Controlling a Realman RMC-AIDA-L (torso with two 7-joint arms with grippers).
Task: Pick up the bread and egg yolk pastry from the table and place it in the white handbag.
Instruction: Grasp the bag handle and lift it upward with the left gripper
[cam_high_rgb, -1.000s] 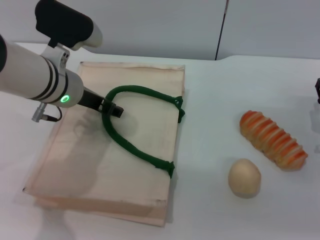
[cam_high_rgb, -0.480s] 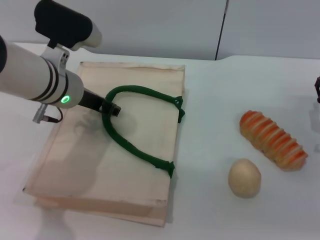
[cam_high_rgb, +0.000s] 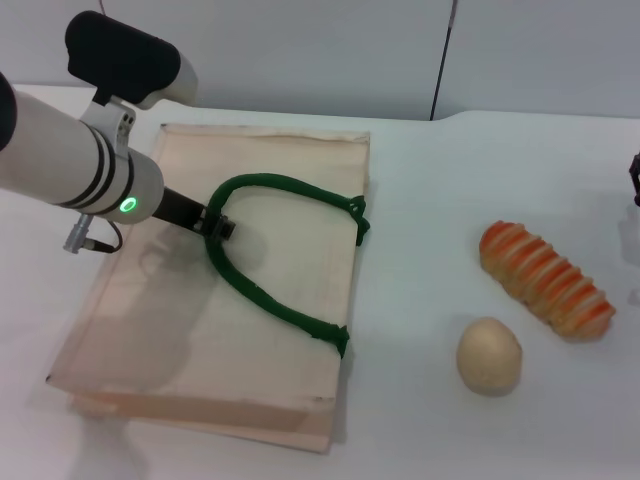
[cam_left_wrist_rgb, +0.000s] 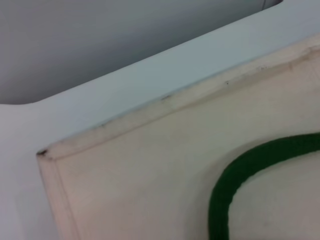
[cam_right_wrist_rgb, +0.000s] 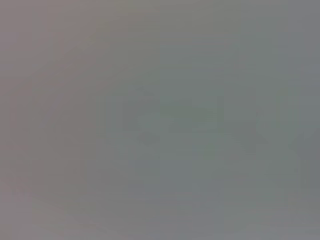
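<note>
Jaws of my left gripper (cam_high_rgb: 222, 226) are closing around the green handle (cam_high_rgb: 262, 290) of the white handbag (cam_high_rgb: 150, 340); only the head view shows this.

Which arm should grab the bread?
Probably right. The bread lies on the robot's right, near the right gripper at the table edge. The left gripper is at the handbag handle.

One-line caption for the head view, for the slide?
Left hand at the flat handbag's green handle; bread and pastry wait on table.
</note>
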